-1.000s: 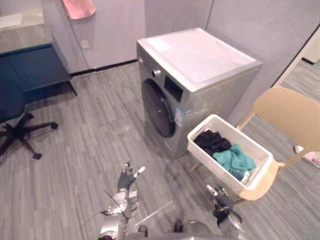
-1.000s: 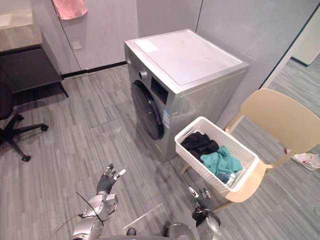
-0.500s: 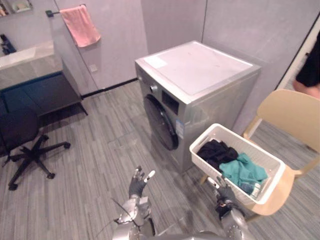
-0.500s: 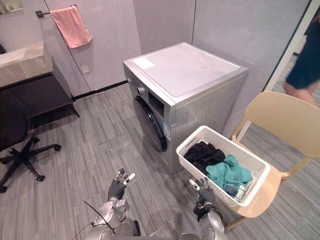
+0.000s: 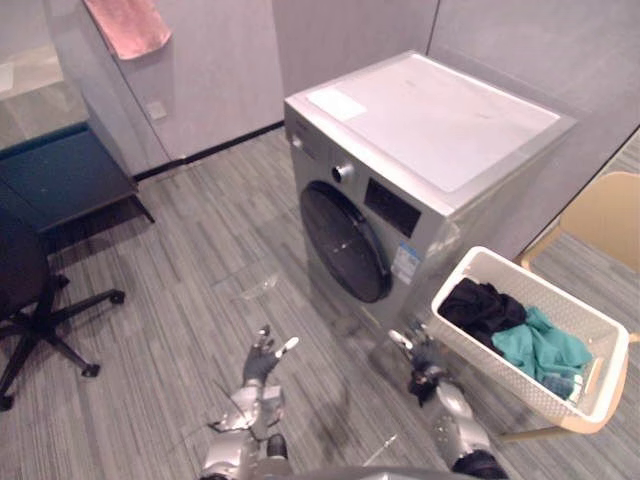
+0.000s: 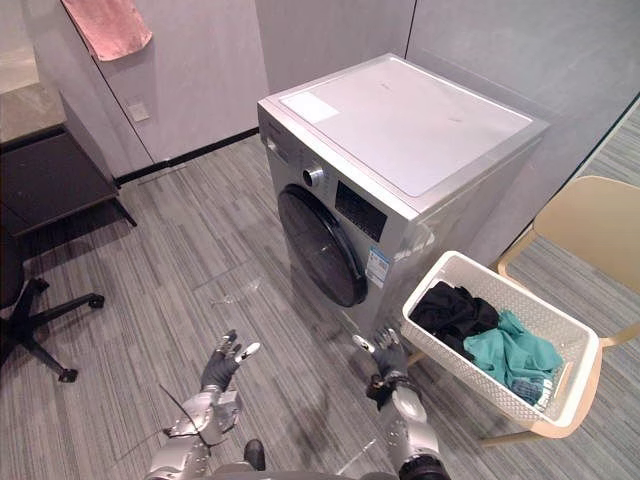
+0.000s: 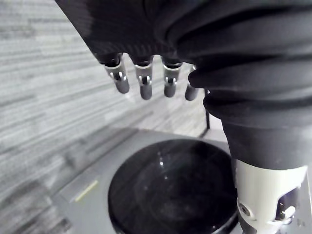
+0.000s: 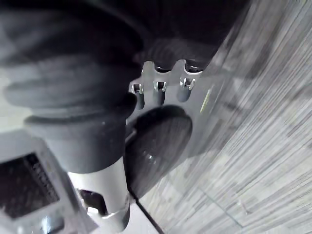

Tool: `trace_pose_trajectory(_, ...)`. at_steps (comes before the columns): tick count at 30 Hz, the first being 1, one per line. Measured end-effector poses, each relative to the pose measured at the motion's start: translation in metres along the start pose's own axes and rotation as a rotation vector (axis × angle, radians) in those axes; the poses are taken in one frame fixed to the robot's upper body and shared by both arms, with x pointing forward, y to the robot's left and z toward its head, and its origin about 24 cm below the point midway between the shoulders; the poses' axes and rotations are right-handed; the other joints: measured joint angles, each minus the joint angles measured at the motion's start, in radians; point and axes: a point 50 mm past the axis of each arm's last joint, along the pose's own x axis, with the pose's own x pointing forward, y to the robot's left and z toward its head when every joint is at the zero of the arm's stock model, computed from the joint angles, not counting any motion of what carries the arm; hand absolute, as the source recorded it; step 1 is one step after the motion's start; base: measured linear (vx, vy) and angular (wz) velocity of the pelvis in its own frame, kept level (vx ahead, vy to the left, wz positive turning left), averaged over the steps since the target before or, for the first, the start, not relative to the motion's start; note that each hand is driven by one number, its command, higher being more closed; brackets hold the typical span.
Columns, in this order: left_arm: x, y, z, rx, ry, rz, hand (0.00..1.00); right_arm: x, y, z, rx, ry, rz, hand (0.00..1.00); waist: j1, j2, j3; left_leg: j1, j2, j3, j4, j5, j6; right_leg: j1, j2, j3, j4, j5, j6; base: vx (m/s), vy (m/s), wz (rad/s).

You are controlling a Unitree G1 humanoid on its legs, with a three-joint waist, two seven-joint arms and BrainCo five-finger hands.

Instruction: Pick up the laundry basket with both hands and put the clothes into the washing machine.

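- While both arms reach low over the floor [image 5: 180, 260], left robot hand [image 5: 262, 362]: fingers spread apart, empty;
- right robot hand [image 5: 420, 358]: fingers straight, empty, near basket corner;
- basket [image 5: 480, 355]: white, on chair [image 5: 600, 215], beside washer [image 5: 430, 150];
- clothes [image 5: 540, 345]: black and teal, inside basket;
- door [image 5: 345, 243]: round, dark, closed.

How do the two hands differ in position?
Left hand hangs over open floor, away from the washing machine; right hand is at the machine's front corner. Left hand is far from the laundry basket; right hand is close to its near end. Both open, empty.
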Motion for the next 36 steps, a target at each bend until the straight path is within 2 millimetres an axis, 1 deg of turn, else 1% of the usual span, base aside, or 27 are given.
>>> trace_pose_trajectory(1, 0.0, 0.0, 0.0, 0.001, 0.0, 0.0, 0.0, 0.005, 0.004, 0.013, -0.055, -0.044, 0.019, 0.0, 0.0, 0.008, -0.002, 0.0, -0.012, 0.0, -0.027, 0.01, 0.013, 0.002, -0.008, -0.002, -0.026, 0.013, 0.001, -0.03, 0.062, 0.03)
trace_pose_trajectory(2, 0.0, 0.0, 0.0, 0.001, 0.001, -0.001, 0.0, 0.009, 0.005, 0.021, -0.093, -0.068, 0.026, 0.0, 0.002, 0.011, -0.002, 0.0, -0.015, -0.002, -0.043, 0.017, 0.02, 0.0, -0.009, -0.006, -0.036, 0.013, 0.001, -0.05, -0.006, 0.05)
trace_pose_trajectory(3, 0.0, 0.0, -0.001, 0.002, 0.003, 0.0, 0.0, 0.011, 0.005, 0.026, -0.115, -0.081, 0.029, 0.0, 0.003, 0.013, -0.001, -0.001, -0.016, -0.004, -0.058, 0.029, 0.018, 0.0, -0.009, -0.015, -0.043, 0.013, 0.001, -0.05, -0.036, 0.09)
trace_pose_trajectory(5, 0.0, -0.001, -0.001, 0.005, 0.001, -0.003, 0.0, 0.016, 0.008, 0.045, -0.186, -0.143, 0.05, 0.0, 0.005, 0.026, 0.002, -0.016, -0.014, -0.027, -0.116, 0.079, 0.015, -0.022, -0.002, -0.057, -0.057, 0.009, 0.008, -0.11, -0.078, 0.18)
trace_pose_trajectory(6, 0.0, -0.003, -0.001, 0.01, 0.003, -0.016, 0.0, 0.019, 0.012, 0.056, -0.23, -0.179, 0.068, 0.0, 0.004, 0.028, 0.004, -0.047, -0.013, -0.034, -0.118, 0.092, 0.014, -0.045, -0.003, -0.069, -0.064, 0.0, 0.019, -0.14, -0.079, 0.1)
trace_pose_trajectory(7, 0.0, -0.005, -0.002, 0.007, 0.006, -0.02, 0.0, 0.022, 0.014, 0.061, -0.247, -0.194, 0.076, 0.0, 0.004, 0.034, 0.006, -0.064, -0.01, -0.036, -0.119, 0.1, 0.014, -0.057, 0.0, -0.073, -0.067, -0.001, 0.018, -0.19, -0.079, 0.1)
trace_pose_trajectory(8, 0.0, -0.009, -0.003, -0.006, 0.01, -0.029, 0.0, 0.024, 0.014, 0.068, -0.269, -0.211, 0.082, 0.0, 0.003, 0.051, 0.013, -0.094, 0.0, -0.051, -0.12, 0.107, 0.007, -0.074, 0.013, -0.079, -0.068, 0.0, 0.016, -0.17, -0.057, 0.17)
trace_pose_trajectory(9, -0.001, -0.013, -0.004, -0.007, 0.012, -0.046, 0.0, 0.024, 0.013, 0.069, -0.297, -0.207, 0.094, 0.0, 0.009, 0.06, 0.017, -0.117, 0.009, -0.068, -0.125, 0.113, 0.005, -0.09, 0.024, -0.088, -0.062, 0.001, 0.014, -0.21, -0.054, 0.22)
trace_pose_trajectory(10, -0.001, -0.014, -0.004, -0.003, 0.015, -0.055, 0.0, 0.024, 0.015, 0.067, -0.308, -0.202, 0.107, 0.0, 0.013, 0.062, 0.02, -0.125, 0.014, -0.072, -0.125, 0.114, 0.003, -0.096, 0.03, -0.092, -0.061, 0.002, 0.012, -0.14, -0.022, 0.16)
trace_pose_trajectory(11, -0.002, -0.015, -0.005, 0.0, 0.018, -0.063, 0.0, 0.024, 0.021, 0.064, -0.328, -0.184, 0.135, 0.0, 0.025, 0.061, 0.021, -0.144, 0.022, -0.081, -0.125, 0.119, -0.006, -0.112, 0.04, -0.097, -0.062, 0.007, 0.005, -0.14, -0.024, 0.14)
trace_pose_trajectory(13, -0.001, -0.015, -0.005, 0.003, 0.018, -0.065, 0.0, 0.027, 0.037, 0.064, -0.365, -0.173, 0.19, 0.0, 0.03, 0.059, 0.028, -0.175, 0.03, -0.095, -0.125, 0.127, -0.004, -0.127, 0.051, -0.111, -0.066, 0.017, -0.001, -0.11, -0.017, 0.15)
trace_pose_trajectory(14, -0.001, -0.014, -0.004, 0.006, 0.014, -0.066, 0.0, 0.032, 0.052, 0.071, -0.392, -0.19, 0.233, 0.0, 0.042, 0.052, 0.041, -0.193, 0.032, -0.104, -0.123, 0.129, -0.004, -0.139, 0.054, -0.113, -0.075, 0.029, -0.002, -0.09, -0.004, 0.06)
trace_pose_trajectory(15, -0.001, -0.015, -0.002, 0.006, 0.011, -0.07, 0.0, 0.034, 0.057, 0.077, -0.396, -0.204, 0.243, 0.0, 0.051, 0.052, 0.05, -0.198, 0.032, -0.104, -0.122, 0.132, -0.004, -0.14, 0.055, -0.113, -0.081, 0.037, -0.001, -0.07, 0.005, 0.04)
trace_pose_trajectory(16, 0.0, -0.017, 0.002, 0.005, -0.004, -0.076, 0.0, 0.041, 0.066, 0.092, -0.415, -0.237, 0.254, 0.0, 0.056, 0.05, 0.066, -0.213, 0.031, -0.105, -0.12, 0.137, -0.003, -0.148, 0.055, -0.116, -0.09, 0.049, 0.002, -0.05, 0.007, 0.04)
trace_pose_trajectory(17, 0.0, -0.017, 0.004, 0.003, -0.015, -0.077, 0.0, 0.045, 0.07, 0.102, -0.428, -0.259, 0.256, 0.0, 0.059, 0.048, 0.071, -0.225, 0.03, -0.106, -0.119, 0.139, -0.002, -0.157, 0.054, -0.117, -0.094, 0.054, 0.003, -0.07, 0.008, 0.13)
trace_pose_trajectory(18, 0.0, -0.017, 0.01, 0.004, -0.041, -0.084, 0.0, 0.055, 0.075, 0.13, -0.452, -0.317, 0.236, 0.0, 0.062, 0.054, 0.09, -0.251, 0.029, -0.112, -0.119, 0.156, 0.005, -0.168, 0.054, -0.13, -0.103, 0.066, 0.005, -0.06, 0.007, 0.14)
trace_pose_trajectory(19, 0.0, -0.017, 0.012, 0.005, -0.05, -0.085, 0.0, 0.058, 0.076, 0.143, -0.461, -0.343, 0.225, 0.0, 0.065, 0.054, 0.099, -0.259, 0.026, -0.116, -0.119, 0.157, 0.006, -0.172, 0.052, -0.133, -0.106, 0.071, 0.006, -0.07, 0.017, 0.15)
trace_pose_trajectory(20, 0.002, -0.018, 0.02, 0.007, -0.077, -0.093, 0.0, 0.064, 0.073, 0.175, -0.457, -0.401, 0.178, 0.0, 0.082, 0.053, 0.126, -0.264, 0.02, -0.117, -0.119, 0.16, 0.007, -0.172, 0.047, -0.134, -0.114, 0.08, 0.011, -0.04, 0.016, 0.09)
trace_pose_trajectory(21, 0.002, -0.018, 0.022, 0.008, -0.084, -0.092, 0.0, 0.066, 0.071, 0.192, -0.449, -0.431, 0.147, 0.0, 0.084, 0.055, 0.139, -0.265, 0.016, -0.117, -0.119, 0.166, 0.01, -0.172, 0.043, -0.135, -0.114, 0.08, 0.011, -0.02, 0.018, 0.07)
trace_pose_trajectory(22, 0.003, -0.017, 0.022, 0.01, -0.088, -0.092, 0.0, 0.067, 0.07, 0.204, -0.443, -0.451, 0.132, 0.0, 0.083, 0.055, 0.145, -0.269, 0.015, -0.117, -0.119, 0.169, 0.013, -0.174, 0.041, -0.136, -0.114, 0.08, 0.012, 0.0, 0.007, 0.05)
trace_pose_trajectory(23, 0.004, -0.016, 0.026, 0.012, -0.1, -0.09, 0.0, 0.067, 0.068, 0.227, -0.432, -0.494, 0.102, 0.0, 0.083, 0.056, 0.161, -0.273, 0.013, -0.116, -0.118, 0.175, 0.019, -0.179, 0.038, -0.136, -0.113, 0.081, 0.013, 0.0, 0.0, 0.0)
trace_pose_trajectory(24, 0.004, -0.015, 0.027, 0.011, -0.108, -0.088, 0.0, 0.067, 0.068, 0.238, -0.433, -0.514, 0.09, 0.0, 0.083, 0.056, 0.17, -0.276, 0.011, -0.114, -0.118, 0.177, 0.02, -0.185, 0.038, -0.135, -0.112, 0.082, 0.015, 0.01, 0.002, -0.05)
trace_pose_trajectory(25, 0.005, -0.016, 0.03, 0.009, -0.119, -0.09, 0.0, 0.065, 0.066, 0.262, -0.431, -0.554, 0.063, 0.0, 0.083, 0.062, 0.182, -0.288, 0.011, -0.113, -0.118, 0.185, 0.028, -0.198, 0.038, -0.134, -0.112, 0.087, 0.016, 0.01, -0.001, -0.07)
trace_pose_trajectory(28, 0.006, -0.019, 0.041, -0.001, -0.167, -0.104, 0.0, 0.054, 0.053, 0.324, -0.401, -0.658, -0.045, 0.0, 0.083, 0.08, 0.235, -0.293, 0.007, -0.106, -0.118, 0.192, 0.031, -0.207, 0.033, -0.129, -0.112, 0.091, 0.021, 0.01, -0.003, -0.05)
trace_pose_trajectory(29, 0.006, -0.02, 0.042, -0.004, -0.173, -0.105, 0.0, 0.052, 0.055, 0.328, -0.426, -0.662, -0.027, 0.0, 0.082, 0.083, 0.24, -0.294, 0.007, -0.106, -0.118, 0.192, 0.031, -0.209, 0.033, -0.129, -0.112, 0.091, 0.021, 0.0, 0.0, 0.0)
trace_pose_trajectory(32, 0.007, -0.024, 0.047, -0.03, -0.194, -0.112, 0.0, 0.049, 0.063, 0.341, -0.425, -0.682, -0.028, 0.0, 0.09, 0.105, 0.255, -0.305, 0.008, -0.106, -0.119, 0.192, 0.03, -0.22, 0.034, -0.13, -0.112, 0.092, 0.022, 0.0, 0.0, 0.0)
trace_pose_trajectory(36, 0.009, -0.025, 0.052, -0.034, -0.211, -0.098, 0.0, 0.043, 0.069, 0.359, -0.428, -0.717, -0.035, 0.0, 0.104, 0.109, 0.294, -0.311, 0.012, -0.1, -0.12, 0.193, 0.029, -0.23, 0.036, -0.124, -0.111, 0.099, 0.022, -0.01, -0.005, -0.04)
